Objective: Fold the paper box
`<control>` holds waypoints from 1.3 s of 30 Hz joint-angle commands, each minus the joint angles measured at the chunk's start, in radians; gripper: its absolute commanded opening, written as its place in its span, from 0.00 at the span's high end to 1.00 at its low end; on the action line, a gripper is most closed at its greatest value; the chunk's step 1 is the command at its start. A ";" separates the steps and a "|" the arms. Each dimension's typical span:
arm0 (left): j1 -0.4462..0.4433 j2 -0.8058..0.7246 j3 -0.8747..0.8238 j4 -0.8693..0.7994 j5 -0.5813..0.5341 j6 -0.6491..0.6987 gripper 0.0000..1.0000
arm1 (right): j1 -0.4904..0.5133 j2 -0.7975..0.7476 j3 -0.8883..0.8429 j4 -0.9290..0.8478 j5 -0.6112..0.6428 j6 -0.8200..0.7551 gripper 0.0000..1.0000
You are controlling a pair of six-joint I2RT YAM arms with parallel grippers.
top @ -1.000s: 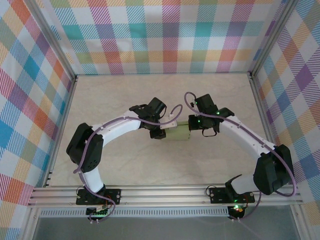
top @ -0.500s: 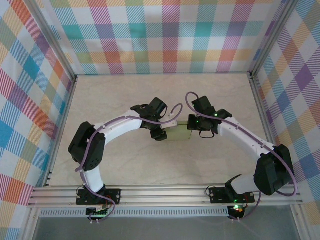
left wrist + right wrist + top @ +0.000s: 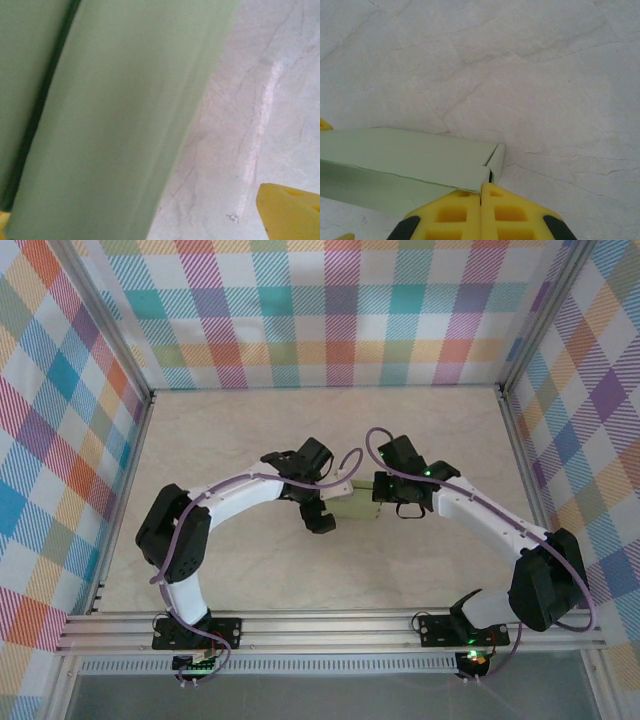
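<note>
The paper box (image 3: 355, 506) is a small flat pale-green box between my two grippers. My left gripper (image 3: 322, 516) stands open at the box's left end. In the left wrist view the paper box (image 3: 110, 120) lies close up between the spread jaws of the left gripper (image 3: 145, 212), and one yellow fingertip (image 3: 290, 210) stays clear of it. My right gripper (image 3: 386, 498) is shut at the right end. In the right wrist view the right gripper (image 3: 481, 192) has its tips together against the end flap of the paper box (image 3: 405, 157). Whether card is pinched there I cannot tell.
The pale marble-patterned tabletop (image 3: 250, 440) is walled by checkered panels (image 3: 330, 310) at the back and both sides. An aluminium rail (image 3: 330, 628) runs along the near edge by the arm bases. Open floor lies behind and in front of the box.
My left gripper has opened wide and let go of the box's left end. My right gripper has turned a little, staying shut. The box has barely moved.
</note>
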 commanded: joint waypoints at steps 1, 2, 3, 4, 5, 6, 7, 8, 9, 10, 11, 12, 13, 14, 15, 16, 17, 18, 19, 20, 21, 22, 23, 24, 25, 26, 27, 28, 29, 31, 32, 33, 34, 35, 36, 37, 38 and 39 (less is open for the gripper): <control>0.023 -0.087 -0.051 0.059 0.082 -0.027 0.00 | 0.015 0.019 -0.013 -0.056 0.027 -0.015 1.00; 0.027 -0.104 -0.061 0.073 0.096 -0.033 0.00 | 0.018 0.022 -0.010 -0.059 0.030 -0.015 1.00; 0.032 -0.121 -0.073 0.089 0.107 -0.041 0.00 | 0.021 0.024 -0.009 -0.060 0.031 -0.014 1.00; 0.037 -0.138 -0.084 0.104 0.113 -0.050 0.00 | 0.022 0.024 -0.008 -0.059 0.031 -0.012 1.00; 0.044 -0.158 -0.094 0.120 0.117 -0.065 0.00 | 0.025 0.026 -0.008 -0.055 0.033 -0.010 1.00; 0.054 -0.179 -0.105 0.142 0.117 -0.093 0.00 | 0.026 0.027 -0.006 -0.054 0.033 -0.008 1.00; 0.062 -0.199 -0.118 0.164 0.111 -0.120 0.00 | 0.029 0.029 -0.005 -0.055 0.033 -0.006 1.00; 0.073 -0.225 -0.137 0.192 0.110 -0.149 0.00 | 0.031 0.031 -0.004 -0.053 0.034 -0.006 1.00; 0.084 -0.251 -0.159 0.218 0.107 -0.173 0.00 | 0.032 0.034 -0.002 -0.053 0.034 -0.006 1.00; 0.090 -0.271 -0.173 0.237 0.089 -0.201 0.00 | 0.033 0.036 -0.002 -0.054 0.034 -0.004 1.00; 0.098 -0.290 -0.182 0.247 0.075 -0.233 0.00 | 0.035 0.038 0.001 -0.053 0.034 -0.004 1.00; 0.105 -0.305 -0.186 0.247 0.076 -0.260 0.00 | 0.037 0.039 0.003 -0.053 0.034 -0.004 1.00; 0.108 -0.314 -0.186 0.244 0.075 -0.283 0.00 | 0.039 0.039 0.005 -0.054 0.034 -0.004 1.00; 0.109 -0.321 -0.179 0.231 0.077 -0.307 0.01 | 0.040 0.039 0.008 -0.057 0.033 -0.007 1.00; 0.112 -0.317 -0.158 0.205 0.085 -0.328 0.05 | 0.042 0.041 0.011 -0.059 0.031 -0.010 1.00; 0.117 -0.307 -0.129 0.170 0.097 -0.351 0.08 | 0.042 0.041 0.015 -0.063 0.030 -0.014 1.00; 0.128 -0.285 -0.084 0.120 0.114 -0.386 0.13 | 0.042 0.042 0.019 -0.070 0.030 -0.017 1.00; 0.137 -0.257 -0.034 0.069 0.126 -0.418 0.20 | 0.042 0.043 0.021 -0.076 0.029 -0.018 1.00; 0.140 -0.237 0.004 0.028 0.132 -0.428 0.24 | 0.042 0.044 0.022 -0.079 0.028 -0.018 1.00; 0.140 -0.216 0.035 -0.005 0.128 -0.434 0.28 | 0.043 0.044 0.021 -0.078 0.028 -0.018 1.00; 0.140 -0.203 0.056 -0.024 0.124 -0.439 0.32 | 0.043 0.044 0.019 -0.073 0.025 -0.018 1.00; 0.140 -0.195 0.068 -0.037 0.122 -0.435 0.36 | 0.043 0.044 0.019 -0.073 0.024 -0.018 1.00; 0.136 -0.190 0.076 -0.047 0.118 -0.427 0.40 | 0.043 0.047 0.020 -0.073 0.022 -0.017 1.00; 0.133 -0.188 0.079 -0.051 0.110 -0.420 0.44 | 0.043 0.048 0.022 -0.073 0.020 -0.017 1.00; 0.132 -0.184 0.083 -0.057 0.104 -0.408 0.48 | 0.043 0.050 0.022 -0.073 0.017 -0.015 1.00; 0.127 -0.176 0.090 -0.072 0.092 -0.392 0.51 | 0.043 0.051 0.022 -0.070 0.015 -0.015 1.00; 0.124 -0.167 0.098 -0.086 0.079 -0.381 0.53 | 0.043 0.052 0.022 -0.070 0.013 -0.016 1.00; 0.122 -0.159 0.105 -0.094 0.071 -0.375 0.54 | 0.043 0.053 0.022 -0.069 0.013 -0.015 1.00; 0.119 -0.147 0.115 -0.106 0.063 -0.371 0.56 | 0.043 0.055 0.022 -0.067 0.012 -0.015 1.00; 0.114 -0.126 0.125 -0.110 0.046 -0.371 0.59 | 0.043 0.059 0.026 -0.067 0.010 -0.013 1.00; 0.110 -0.116 0.129 -0.110 0.031 -0.374 0.60 | 0.043 0.063 0.027 -0.067 0.007 -0.012 1.00; 0.106 -0.105 0.134 -0.110 0.018 -0.375 0.60 | 0.043 0.062 0.027 -0.065 0.004 -0.012 1.00; 0.104 -0.094 0.140 -0.112 0.011 -0.377 0.60 | 0.043 0.064 0.027 -0.064 0.003 -0.012 1.00; 0.103 -0.086 0.145 -0.112 0.004 -0.381 0.60 | 0.043 0.064 0.027 -0.065 0.002 -0.012 1.00; 0.102 -0.078 0.148 -0.108 0.000 -0.383 0.60 | 0.043 0.064 0.026 -0.064 0.001 -0.012 1.00; 0.100 -0.073 0.147 -0.101 0.000 -0.385 0.60 | 0.043 0.063 0.027 -0.066 -0.001 -0.012 1.00; 0.100 -0.072 0.149 -0.096 0.001 -0.387 0.60 | 0.043 0.062 0.027 -0.065 -0.001 -0.012 1.00; 0.099 -0.069 0.152 -0.094 0.001 -0.391 0.60 | 0.043 0.062 0.027 -0.067 -0.001 -0.012 1.00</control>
